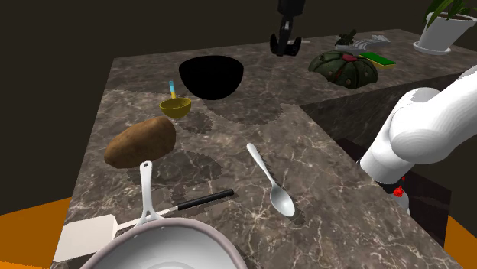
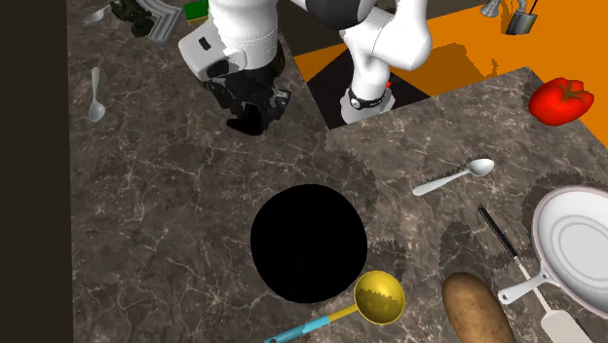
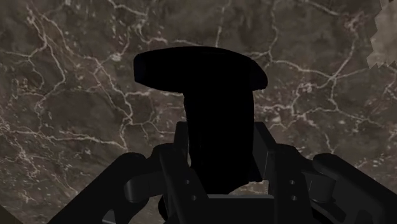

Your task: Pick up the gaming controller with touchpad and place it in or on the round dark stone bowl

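Note:
A black gaming controller (image 3: 203, 83) with a broad flat top is clasped between my black fingers (image 3: 289, 175), and the gripper (image 3: 219, 181) is shut on it. In the shoulder view the gripper (image 1: 287, 44) hangs above the far part of the marble counter, to the right of the round black bowl (image 1: 212, 76) and apart from it. The second exterior view shows the gripper (image 2: 250, 117) above and left of the bowl (image 2: 309, 244), over bare counter. The bowl sits upright with nothing seen inside.
A gold scoop (image 1: 176, 105) with a blue handle lies close to the bowl, and a potato (image 1: 141, 142) beyond it. Nearer the stand are a spoon (image 1: 272, 183), a white pan (image 1: 164, 243) and a spatula (image 1: 88, 237). A dark green lump (image 1: 344, 69) and a potted plant (image 1: 443, 30) stand far right.

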`<control>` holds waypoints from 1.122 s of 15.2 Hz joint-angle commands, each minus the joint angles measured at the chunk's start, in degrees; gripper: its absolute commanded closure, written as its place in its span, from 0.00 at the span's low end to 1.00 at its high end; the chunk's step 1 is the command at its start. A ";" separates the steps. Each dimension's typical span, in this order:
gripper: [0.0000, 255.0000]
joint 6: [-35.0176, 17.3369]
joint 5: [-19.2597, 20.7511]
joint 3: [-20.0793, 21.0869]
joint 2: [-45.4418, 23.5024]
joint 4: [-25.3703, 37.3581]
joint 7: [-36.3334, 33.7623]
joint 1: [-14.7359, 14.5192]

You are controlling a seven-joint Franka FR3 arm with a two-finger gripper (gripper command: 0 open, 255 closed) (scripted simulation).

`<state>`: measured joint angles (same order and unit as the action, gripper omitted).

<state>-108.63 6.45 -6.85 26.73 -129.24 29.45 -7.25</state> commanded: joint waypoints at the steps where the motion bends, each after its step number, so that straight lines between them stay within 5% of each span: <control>1: 1.00 1.65 -0.09 0.07 -0.08 1.72 0.10 -0.04; 10: 1.00 8.40 -0.42 0.34 -0.72 9.11 0.53 -0.18; 17: 1.00 7.79 -2.29 6.45 -7.79 14.91 -8.03 -3.29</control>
<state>-100.83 4.40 -1.37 20.07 -115.39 22.85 -10.05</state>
